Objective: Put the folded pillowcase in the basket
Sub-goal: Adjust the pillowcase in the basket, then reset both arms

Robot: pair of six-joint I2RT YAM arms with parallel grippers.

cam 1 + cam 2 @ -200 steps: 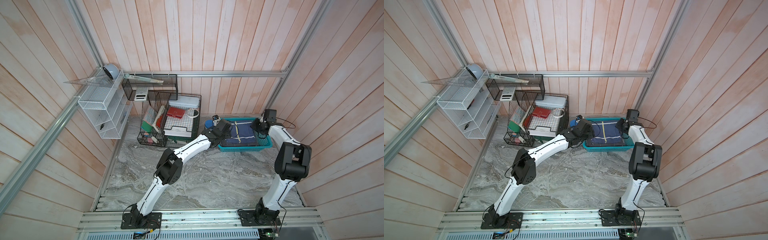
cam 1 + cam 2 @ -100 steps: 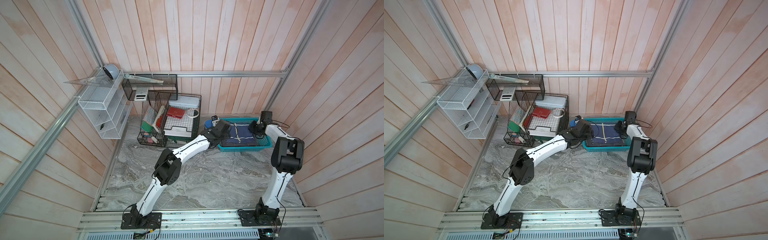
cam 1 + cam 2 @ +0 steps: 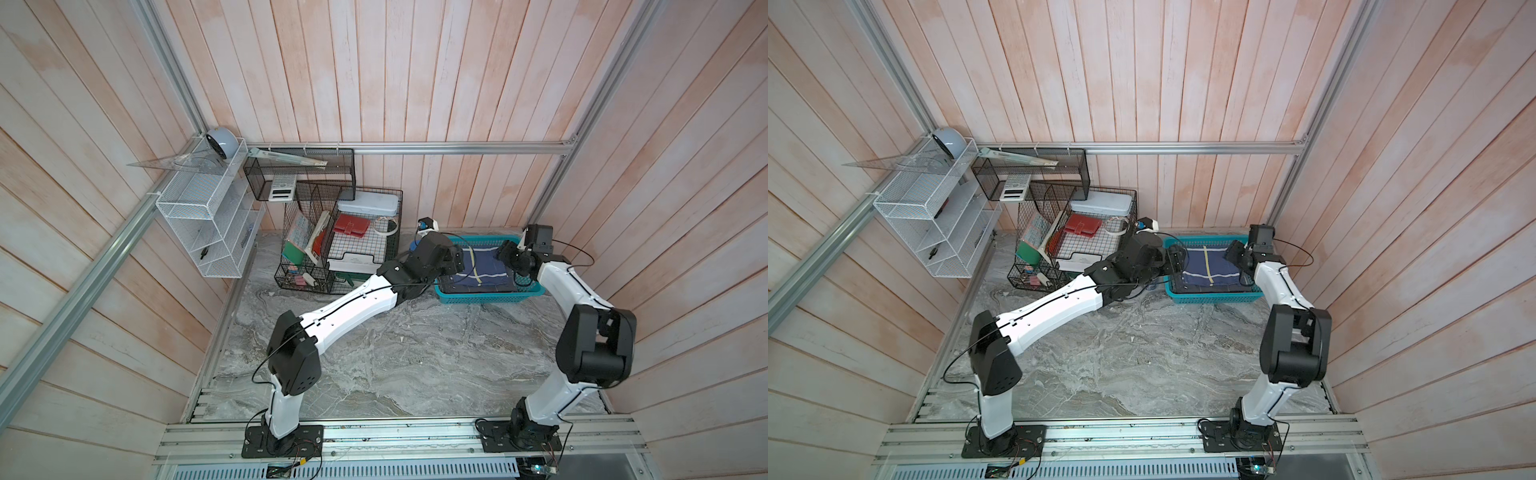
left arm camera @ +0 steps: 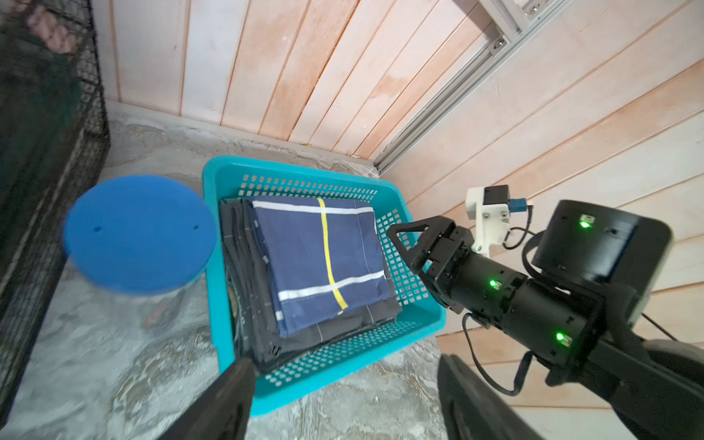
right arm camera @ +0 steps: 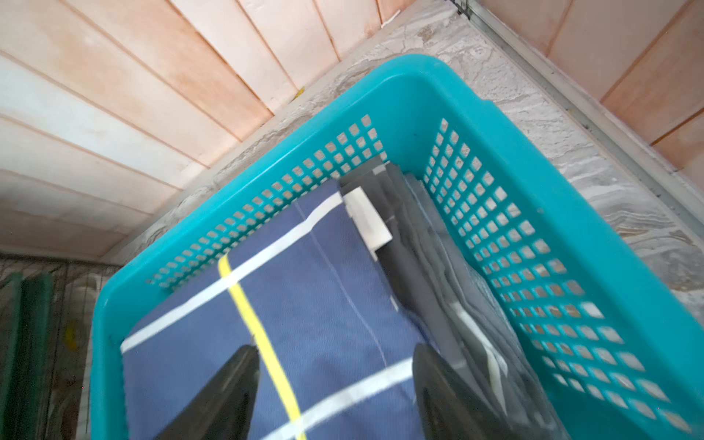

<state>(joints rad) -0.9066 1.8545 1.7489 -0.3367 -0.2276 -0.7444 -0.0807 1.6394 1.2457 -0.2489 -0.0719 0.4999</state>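
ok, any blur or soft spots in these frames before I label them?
Left wrist view: blue lid smeared, pillowcase crisp. Right wrist view: basket lattice partly streaked, fingers soft. Both top views: sharp, evenly lit, wall planks splayed by the wide lens.

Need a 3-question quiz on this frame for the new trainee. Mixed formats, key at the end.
1. True or false: the folded navy pillowcase lies inside the teal basket.
2. The single stripe crossing the white ones on the pillowcase is: A red, B yellow, C green.
3. On the right gripper and the left gripper, are the fingers apart or clamped on cloth?
Key: 1 true. 2 B. 3 apart on both; neither holds anything.
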